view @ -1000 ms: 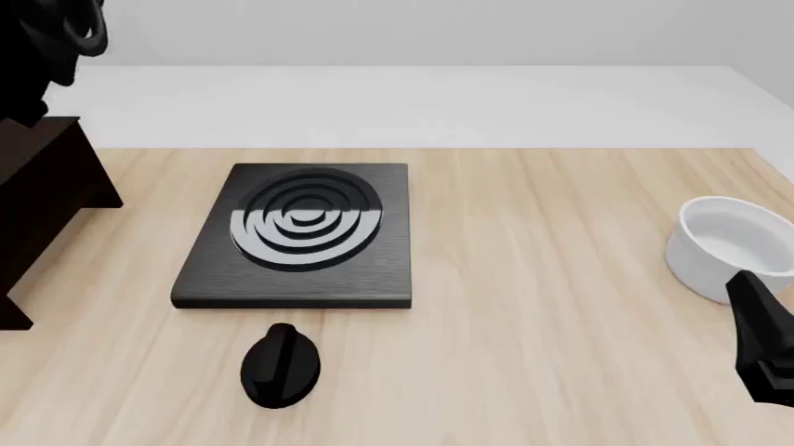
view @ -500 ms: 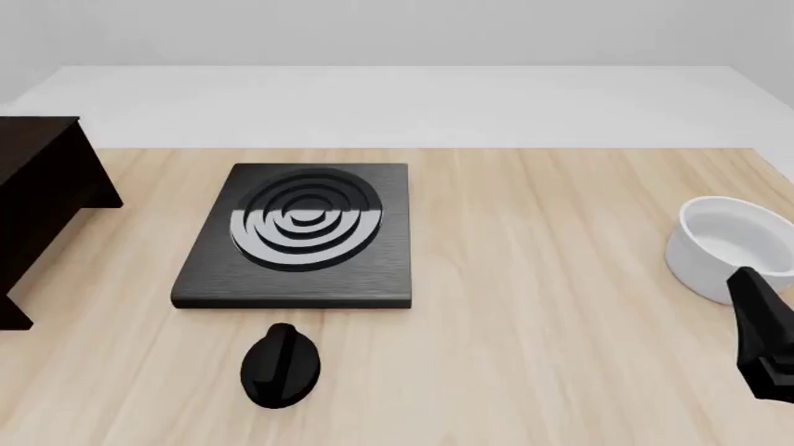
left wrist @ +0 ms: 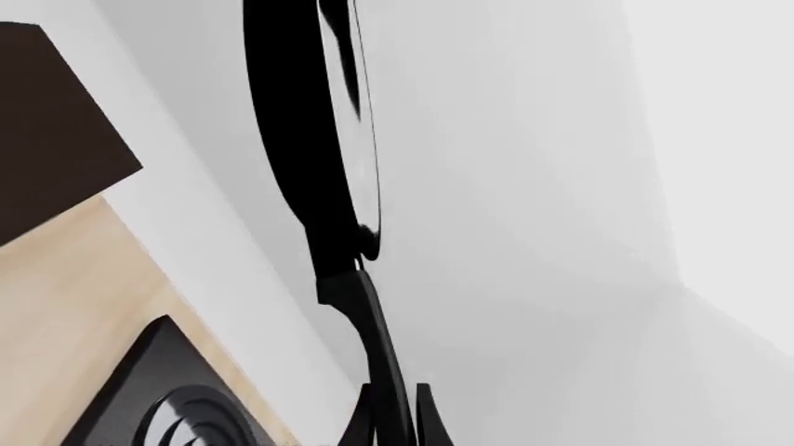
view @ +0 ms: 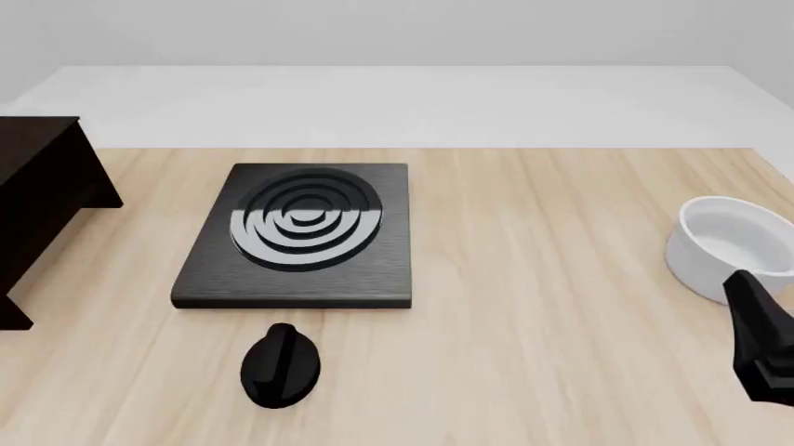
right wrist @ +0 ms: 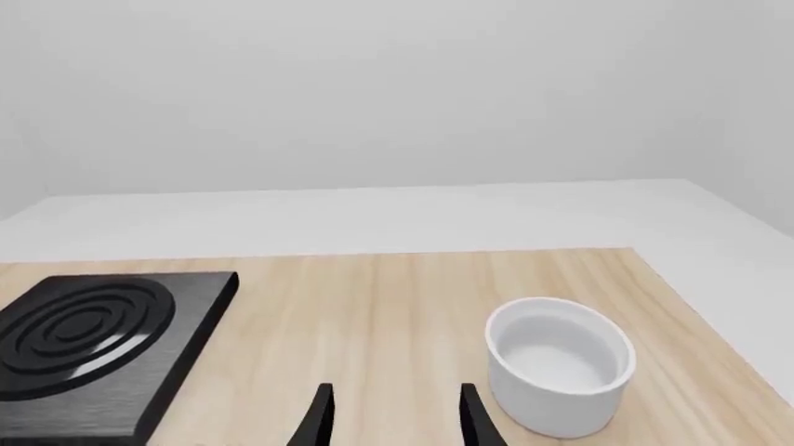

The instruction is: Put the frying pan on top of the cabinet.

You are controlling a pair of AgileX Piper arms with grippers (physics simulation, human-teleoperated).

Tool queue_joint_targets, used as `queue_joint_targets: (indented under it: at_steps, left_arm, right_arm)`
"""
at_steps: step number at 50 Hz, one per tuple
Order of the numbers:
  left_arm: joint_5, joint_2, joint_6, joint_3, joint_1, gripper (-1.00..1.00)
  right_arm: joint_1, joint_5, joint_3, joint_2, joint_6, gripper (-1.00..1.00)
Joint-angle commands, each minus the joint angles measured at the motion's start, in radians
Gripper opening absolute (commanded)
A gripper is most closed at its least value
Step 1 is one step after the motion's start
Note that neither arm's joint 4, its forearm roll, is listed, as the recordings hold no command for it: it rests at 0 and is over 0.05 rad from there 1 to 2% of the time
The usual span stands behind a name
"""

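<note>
The frying pan (left wrist: 310, 139) shows edge-on in the left wrist view, glossy black, held in the air with its thin handle (left wrist: 378, 344) running back between the fingers. My left gripper (left wrist: 394, 426) is shut on that handle; neither it nor the pan appears in the front view. The dark brown cabinet (view: 37, 186) stands at the table's left edge, and a corner of the cabinet (left wrist: 50, 121) shows beyond the pan. My right gripper (right wrist: 394, 418) is open and empty, low at the front right (view: 760, 344).
A square black stove plate (view: 297, 232) with concentric rings lies left of centre, with a black oval knob (view: 282, 364) in front of it. A white bowl (view: 732, 246) stands by the right edge, just beyond the right gripper.
One second ago the left arm with the pan showed at the front view's upper left corner above the cabinet; it has since left that view. The right gripper has barely shifted.
</note>
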Motion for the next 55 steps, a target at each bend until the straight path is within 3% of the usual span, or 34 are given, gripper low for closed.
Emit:
queue_joint_targets:
  at_steps: [1, 18, 22, 55]
  left_arm:
    - [-0.030, 0.014, -0.020, 0.006, 0.025, -1.00]
    - [-0.099, 0.106, -0.069, 0.044, 0.046, -1.00]
    - [-0.161, 0.155, -0.111, 0.070, 0.034, -1.00]
    - [-0.318, 0.378, -0.171, 0.098, 0.116, -1.00]
  right_arm:
    - [0.000, 0.011, 0.004, -0.015, -0.003, 1.00]
    - [0.001, 0.006, 0.004, -0.009, -0.003, 1.00]
    - [0.001, 0.009, 0.004, -0.012, -0.002, 1.00]
    - [-0.001, -0.005, 0.004, 0.003, 0.000, 1.00]
